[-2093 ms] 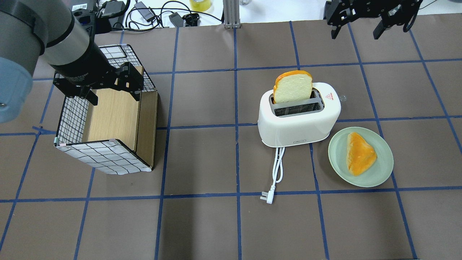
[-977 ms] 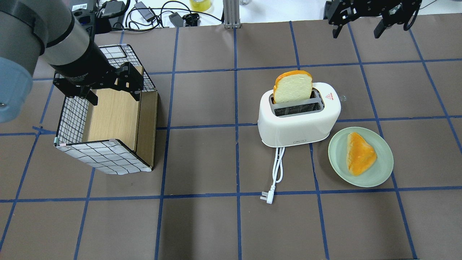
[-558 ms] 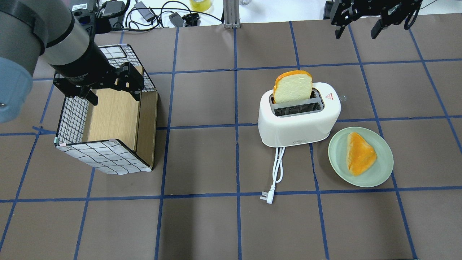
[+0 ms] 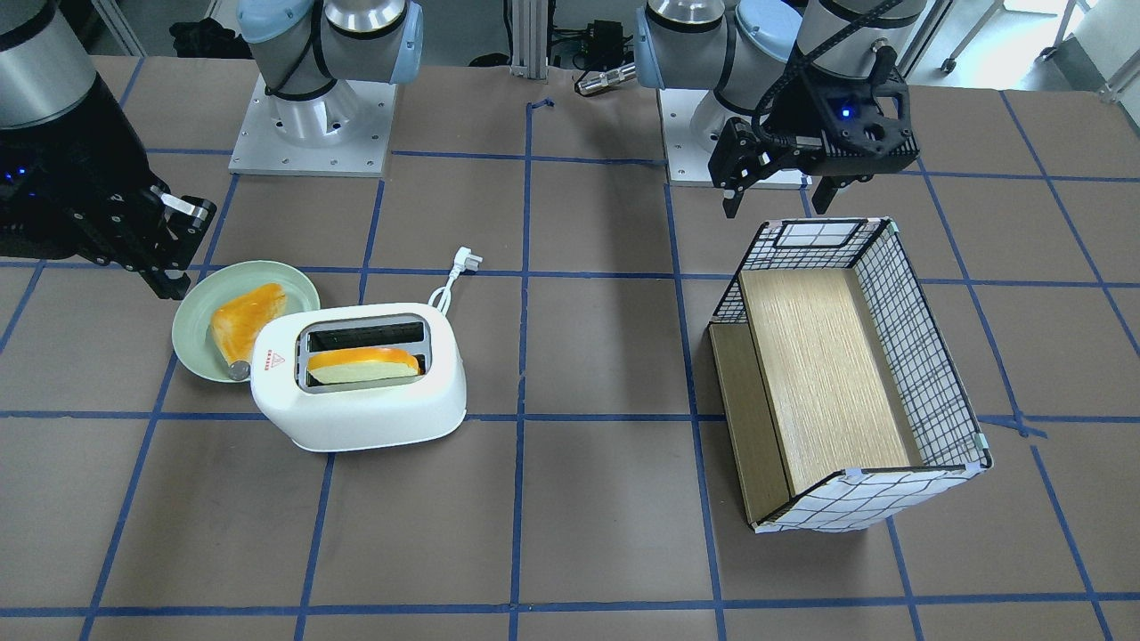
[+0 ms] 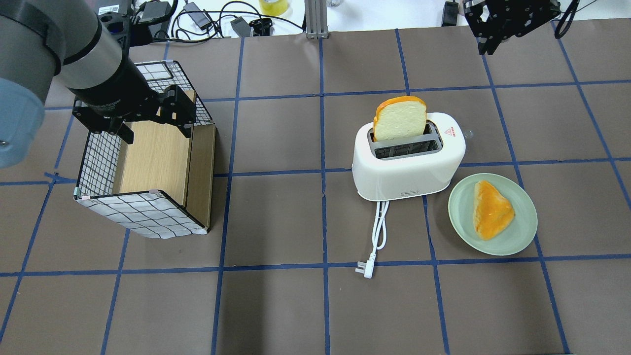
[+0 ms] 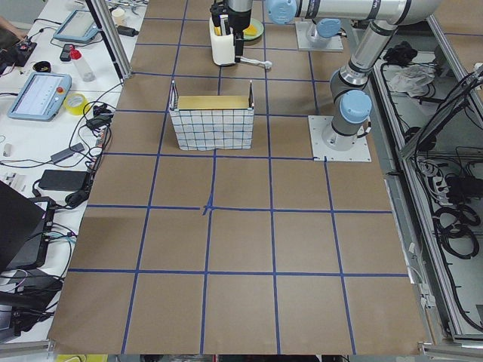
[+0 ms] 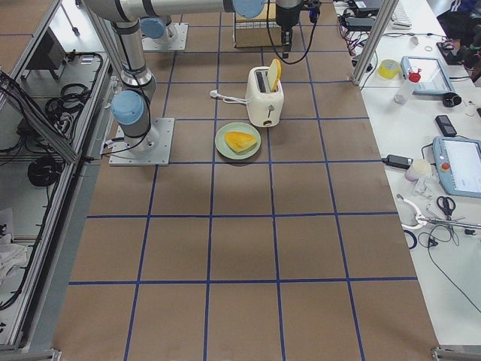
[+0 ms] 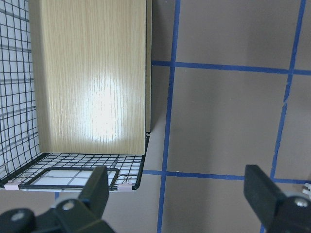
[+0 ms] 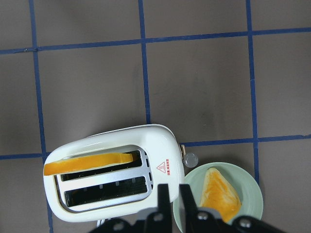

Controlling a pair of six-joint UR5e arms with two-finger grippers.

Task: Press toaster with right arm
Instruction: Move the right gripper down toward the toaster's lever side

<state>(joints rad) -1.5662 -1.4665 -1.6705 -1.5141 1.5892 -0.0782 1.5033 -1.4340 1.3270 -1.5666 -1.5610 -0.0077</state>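
The white toaster (image 5: 409,165) stands right of the table's middle, with a bread slice (image 5: 400,118) upright in its far slot. It also shows in the front view (image 4: 356,409) and the right wrist view (image 9: 163,141). Its round lever knob (image 9: 189,159) sticks out of the end that faces the plate. My right gripper (image 5: 488,45) hangs high, beyond and to the right of the toaster, apart from it. Its fingers (image 9: 165,201) are shut and empty. My left gripper (image 5: 155,133) is open and empty over the far end of the grid-patterned box (image 5: 143,217).
A green plate (image 5: 461,217) with an orange-crusted bread piece (image 5: 492,209) lies right of the toaster on its near side. The white cord and plug (image 5: 377,231) trail toward the robot. Cables and devices lie beyond the table's far edge.
My right gripper has shut its fingers, which were wide apart, and has stayed in about the same place. The left arm, toaster and bread have not moved.
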